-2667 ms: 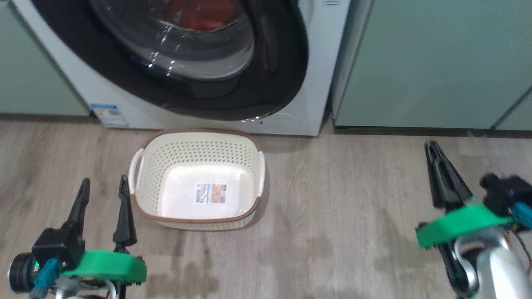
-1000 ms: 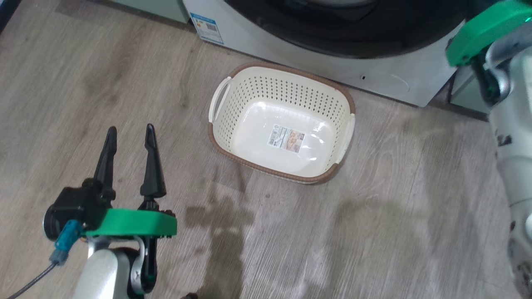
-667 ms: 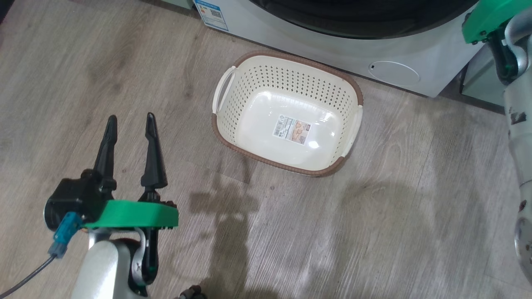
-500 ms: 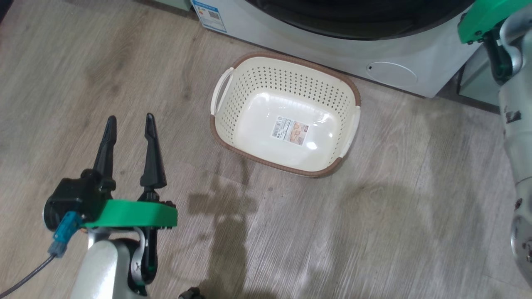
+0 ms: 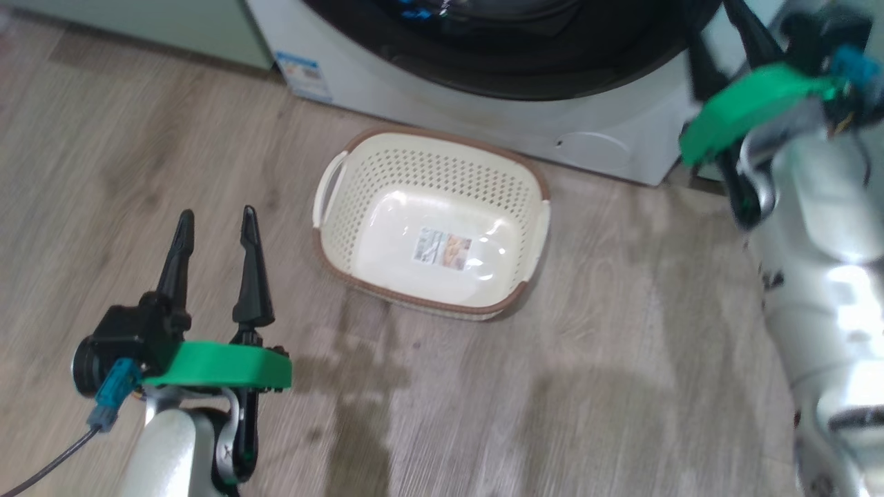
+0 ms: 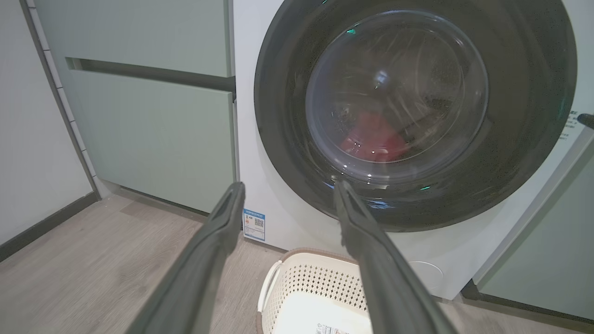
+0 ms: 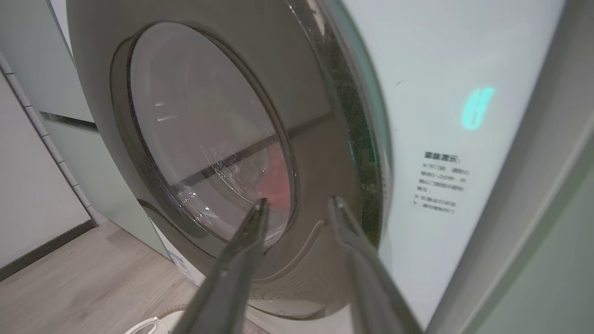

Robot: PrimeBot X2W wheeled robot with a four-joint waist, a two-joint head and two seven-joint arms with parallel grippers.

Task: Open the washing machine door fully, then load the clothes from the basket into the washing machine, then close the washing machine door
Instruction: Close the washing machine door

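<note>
Before right pincer (image 7: 298,201), washing machine door (image 7: 195,116)

Bright light; head view motion-blurred; glare on basket (image 5: 428,172), washing machine door (image 6: 408,93).

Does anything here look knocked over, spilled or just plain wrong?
Nothing stands out. The basket sits upright and empty on the floor before the washing machine, and the red clothes lie inside, behind the glass door. The dark patches on the floor look like shadows, not a spill.
</note>
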